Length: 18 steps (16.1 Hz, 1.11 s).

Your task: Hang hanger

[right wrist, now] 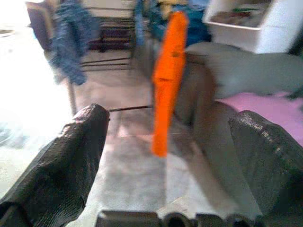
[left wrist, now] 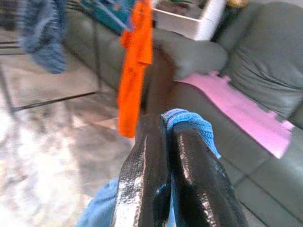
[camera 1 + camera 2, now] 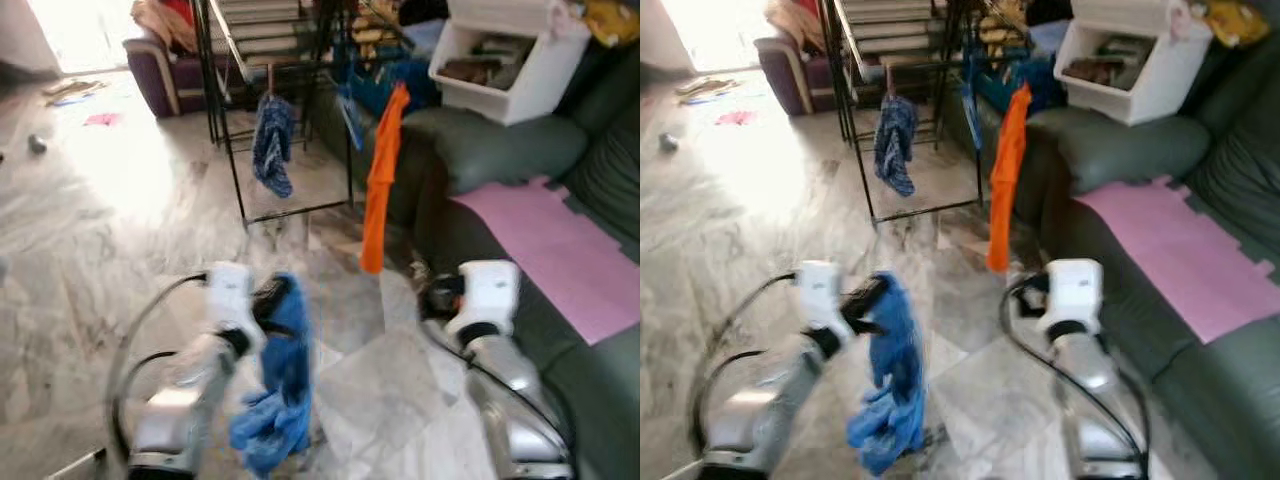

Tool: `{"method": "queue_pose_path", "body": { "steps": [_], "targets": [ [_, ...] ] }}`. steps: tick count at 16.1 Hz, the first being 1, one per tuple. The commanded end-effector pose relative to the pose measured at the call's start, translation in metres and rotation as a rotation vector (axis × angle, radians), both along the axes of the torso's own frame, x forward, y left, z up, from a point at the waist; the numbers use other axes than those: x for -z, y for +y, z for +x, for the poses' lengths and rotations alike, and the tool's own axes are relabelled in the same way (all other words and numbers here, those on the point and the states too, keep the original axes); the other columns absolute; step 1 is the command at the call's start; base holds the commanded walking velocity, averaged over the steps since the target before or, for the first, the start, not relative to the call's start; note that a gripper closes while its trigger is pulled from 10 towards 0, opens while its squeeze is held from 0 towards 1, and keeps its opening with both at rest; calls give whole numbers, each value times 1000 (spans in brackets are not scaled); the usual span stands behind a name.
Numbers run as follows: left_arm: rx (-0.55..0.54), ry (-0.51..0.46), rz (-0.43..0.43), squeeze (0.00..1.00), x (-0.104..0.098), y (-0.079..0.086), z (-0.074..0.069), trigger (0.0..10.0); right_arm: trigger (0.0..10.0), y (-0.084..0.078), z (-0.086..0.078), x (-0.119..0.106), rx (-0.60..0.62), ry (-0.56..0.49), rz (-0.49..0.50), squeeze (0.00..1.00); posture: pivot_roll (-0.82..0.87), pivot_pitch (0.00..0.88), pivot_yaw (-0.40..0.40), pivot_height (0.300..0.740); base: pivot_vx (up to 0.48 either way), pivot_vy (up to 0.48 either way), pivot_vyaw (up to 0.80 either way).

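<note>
Left gripper jaws pinch the blue cloth; right gripper jaws gape, empty.

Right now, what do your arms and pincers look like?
Both arms are silver metal with white blocky wrist housings and looping black cables. The left pincer has two long, glossy black fingers; the right pincer has two black fingers with a textured surface.
</note>
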<state>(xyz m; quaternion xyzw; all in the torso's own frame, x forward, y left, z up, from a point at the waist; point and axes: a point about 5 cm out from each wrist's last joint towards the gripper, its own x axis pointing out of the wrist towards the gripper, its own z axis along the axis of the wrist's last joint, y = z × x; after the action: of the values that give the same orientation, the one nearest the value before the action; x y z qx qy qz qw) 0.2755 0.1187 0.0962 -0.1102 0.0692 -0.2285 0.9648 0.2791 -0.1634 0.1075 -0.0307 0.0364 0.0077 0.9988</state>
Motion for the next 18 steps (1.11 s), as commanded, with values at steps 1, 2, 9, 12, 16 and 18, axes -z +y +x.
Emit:
{"method": "queue_pose_path", "body": {
  "steps": [1, 2, 9, 12, 16, 18],
  "targets": [
    [21, -38, 2, 0, -7, -8, 0, 10000, 10000, -10, -1, -2, 31, -13, -12, 0, -66, 55, -16, 740, 0, 0, 0],
    [-19, -54, 1, 0, -7, -1, 1, 10000, 10000, -9, -3, -4, 7, -23, -21, 0, -65, 51, -12, 740, 0, 0, 0],
    [-232, -126, 116, 0, -8, 41, -4, 10000, 10000, -24, -25, -7, 56, -32, -79, 0, -68, 52, -7, 740, 0, 0, -98],
    [-239, -127, 141, 0, -4, 45, -9, 10000, 10000, -25, -37, -5, 71, -32, -72, 0, -69, 54, -2, 740, 169, 0, 0],
    [-236, -137, 145, 0, -5, 46, -8, 10000, 10000, -23, -42, -8, 62, -39, -41, 0, -74, 52, 5, 740, 320, 0, 0],
    [-233, -142, 140, 0, -6, 45, -7, 10000, 10000, -22, -43, -7, 56, -35, -26, 0, -74, 48, 7, 740, 360, 0, 0]
  ]
}}
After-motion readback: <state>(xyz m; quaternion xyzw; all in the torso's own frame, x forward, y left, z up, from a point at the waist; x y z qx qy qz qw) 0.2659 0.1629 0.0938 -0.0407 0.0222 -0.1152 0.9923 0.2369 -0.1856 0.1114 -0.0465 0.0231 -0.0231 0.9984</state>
